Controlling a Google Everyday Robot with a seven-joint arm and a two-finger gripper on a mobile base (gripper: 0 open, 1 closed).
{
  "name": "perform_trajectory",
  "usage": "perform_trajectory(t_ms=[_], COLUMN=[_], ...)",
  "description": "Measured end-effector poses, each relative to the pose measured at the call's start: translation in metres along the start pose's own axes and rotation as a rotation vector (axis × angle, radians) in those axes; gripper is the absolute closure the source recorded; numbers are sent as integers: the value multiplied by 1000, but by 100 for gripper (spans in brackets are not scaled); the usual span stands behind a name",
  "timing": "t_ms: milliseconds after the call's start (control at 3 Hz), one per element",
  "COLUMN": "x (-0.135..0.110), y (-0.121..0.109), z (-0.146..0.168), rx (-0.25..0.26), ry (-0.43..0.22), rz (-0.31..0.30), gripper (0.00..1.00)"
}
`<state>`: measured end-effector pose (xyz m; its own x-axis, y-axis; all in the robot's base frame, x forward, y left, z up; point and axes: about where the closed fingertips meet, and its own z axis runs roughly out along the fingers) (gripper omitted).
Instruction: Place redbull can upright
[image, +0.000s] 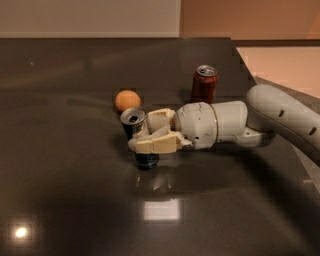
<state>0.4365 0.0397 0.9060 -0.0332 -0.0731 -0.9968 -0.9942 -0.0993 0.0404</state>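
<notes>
- While reaching in from the right, the gripper (143, 138) is clamped on the near-upright redbull can (133, 119)
- Behind sit an orange (127, 100) and a red can (204, 86)

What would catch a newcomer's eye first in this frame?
The white arm reaches in from the right, and its gripper is shut on the redbull can near the middle of the dark table. Behind it sit an orange, just to the left, and a red can standing upright to the right.
</notes>
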Motion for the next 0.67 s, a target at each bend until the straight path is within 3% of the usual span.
perform_trajectory(t_ms=[333, 667], x=[0, 6], y=[0, 2], z=[-2, -5], rx=[-43, -57], ry=[-71, -97], rz=[-32, -37], gripper=[85, 61])
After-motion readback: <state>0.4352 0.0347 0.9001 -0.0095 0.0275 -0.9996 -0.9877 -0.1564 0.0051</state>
